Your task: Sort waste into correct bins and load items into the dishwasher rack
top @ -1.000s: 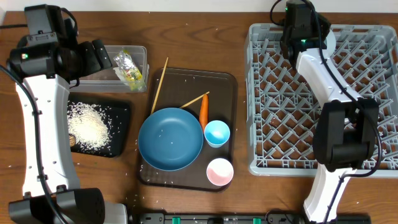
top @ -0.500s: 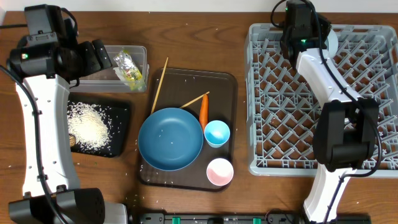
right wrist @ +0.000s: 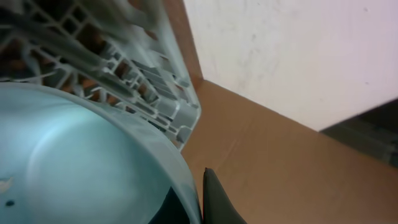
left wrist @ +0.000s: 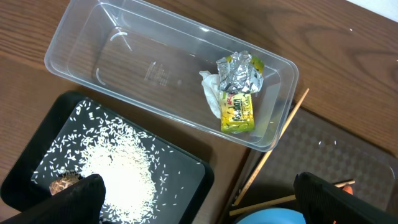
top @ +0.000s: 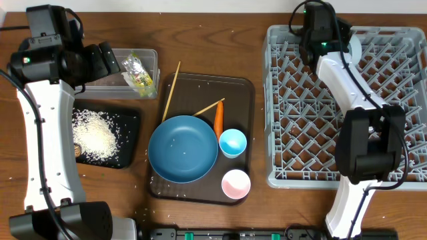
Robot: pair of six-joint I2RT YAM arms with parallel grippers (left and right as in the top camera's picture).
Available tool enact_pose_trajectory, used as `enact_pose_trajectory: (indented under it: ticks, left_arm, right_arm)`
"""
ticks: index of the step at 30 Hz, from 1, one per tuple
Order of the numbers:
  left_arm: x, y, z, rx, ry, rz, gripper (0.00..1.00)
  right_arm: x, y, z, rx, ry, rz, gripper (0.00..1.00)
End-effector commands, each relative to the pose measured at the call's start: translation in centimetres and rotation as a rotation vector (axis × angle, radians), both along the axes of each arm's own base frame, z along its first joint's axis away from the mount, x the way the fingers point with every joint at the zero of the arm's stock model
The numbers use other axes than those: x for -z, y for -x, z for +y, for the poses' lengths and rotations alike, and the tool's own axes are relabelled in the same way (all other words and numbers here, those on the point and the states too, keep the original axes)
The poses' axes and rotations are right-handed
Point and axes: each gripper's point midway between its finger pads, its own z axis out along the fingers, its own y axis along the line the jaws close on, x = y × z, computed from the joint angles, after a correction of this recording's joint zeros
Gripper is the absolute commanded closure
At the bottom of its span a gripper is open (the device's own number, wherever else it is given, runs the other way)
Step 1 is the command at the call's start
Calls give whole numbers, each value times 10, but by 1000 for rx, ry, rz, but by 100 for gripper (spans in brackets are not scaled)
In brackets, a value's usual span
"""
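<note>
My right gripper is shut on the rim of the light blue bowl, held on edge at the back of the grey rack; the bowl shows beside the arm. My left gripper is open and empty above the clear tub and black tray. The tub holds the wrapper and paper wad. The black tray holds rice and a brown lump. The blue plate, carrot, blue cup, pink cup and chopsticks lie on the brown tray.
The brown serving tray sits mid-table between the bins and the rack. One chopstick leans over its left edge, the other lies by the carrot. Stray rice grains dot the black tray. A white wall stands behind the rack.
My right wrist has shifted very slightly at the rack's back. Nothing else has moved.
</note>
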Motion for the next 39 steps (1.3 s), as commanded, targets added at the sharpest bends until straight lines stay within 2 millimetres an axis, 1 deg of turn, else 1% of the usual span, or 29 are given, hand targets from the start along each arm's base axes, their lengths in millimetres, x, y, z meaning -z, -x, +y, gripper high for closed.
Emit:
enact_pose_trajectory:
  ticks: [1,9,12,15,19,20,22,24,28,32,34,39]
  left_arm:
    - [8,2,2,-9,6,22,2]
    - [8,2,2,-9,6,23,2]
    - [8,2,2,-9,6,22,2]
    - [8,1,2,-9,6,23,2]
    - [8,2,2,-9,6,23,2]
    - [8,2,2,-9,6,22,2]
    - [8,2,2,-9,6,22,2]
    - [8,2,2,-9,6,22,2]
    - [8,2,2,-9,6,22,2]
    - [8,2,2,-9,6,22,2]
    - [8,2,2,-9,6,22,2]
    - [8,2,2,-9,6,23,2]
  right_arm:
    - [11,-2,10,-32,8,45,99]
    - [12,-2,14,-39,9,47,99]
    - [10,-2,12,-35,20,45,99]
    - [-4,-4,4,-9,82,23,99]
    - [-34,-13,-3,30,151,-81,99]
    - [-39,-15,-3,29,162,-96,99]
    - [-44,-17,-3,18,182,-90,99]
    - [-43,-17,-2,2,202,-57,99]
    - [-32,-13,-3,-27,225,39,99]
    - [-13,-2,-7,-74,279,236,99]
    - [-9,-1,-7,-87,275,260,99]
    - [-5,-5,-3,-118,254,256,99]
